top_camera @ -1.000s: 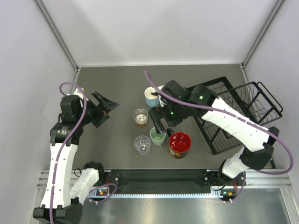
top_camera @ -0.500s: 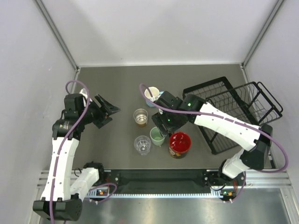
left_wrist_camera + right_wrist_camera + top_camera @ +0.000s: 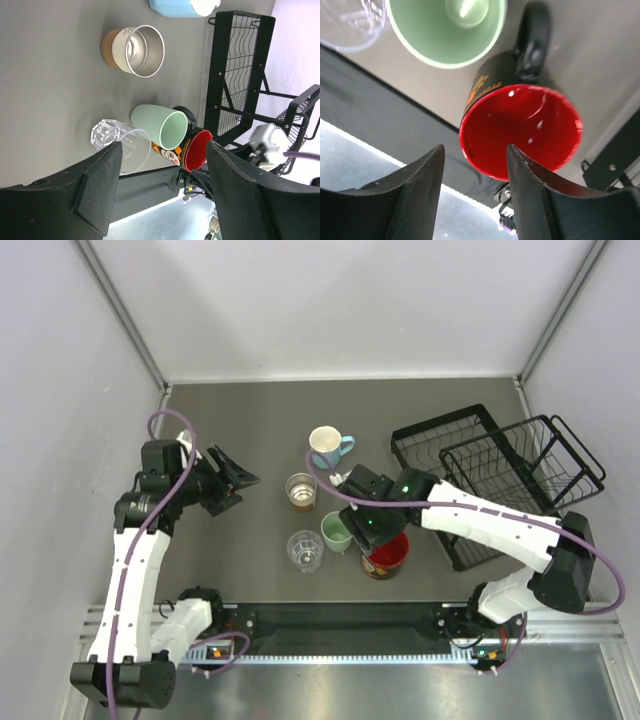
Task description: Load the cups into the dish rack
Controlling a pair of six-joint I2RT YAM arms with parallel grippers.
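Five cups stand on the table. The light blue mug (image 3: 325,447) is farthest, then the amber-tinted glass (image 3: 300,491), the mint green tumbler, the clear ribbed cup (image 3: 305,550) and the red-inside dark mug (image 3: 388,553). The black wire dish rack (image 3: 500,475) lies at the right and holds no cup. My right gripper (image 3: 374,538) is open and hovers just above the red mug (image 3: 520,130), with the mug's rim between its fingers (image 3: 420,200). My left gripper (image 3: 232,480) is open and empty, left of the cups. It faces the tumbler (image 3: 162,127) and the ribbed cup (image 3: 120,147).
The black base rail (image 3: 340,620) runs along the near edge, just in front of the red mug. The cell walls close in the table at the back and sides. The rack's raised basket (image 3: 540,465) tilts at the far right.
My right gripper has moved from beside the light blue mug and tumbler toward the near edge, over the red mug. The left arm has barely shifted.
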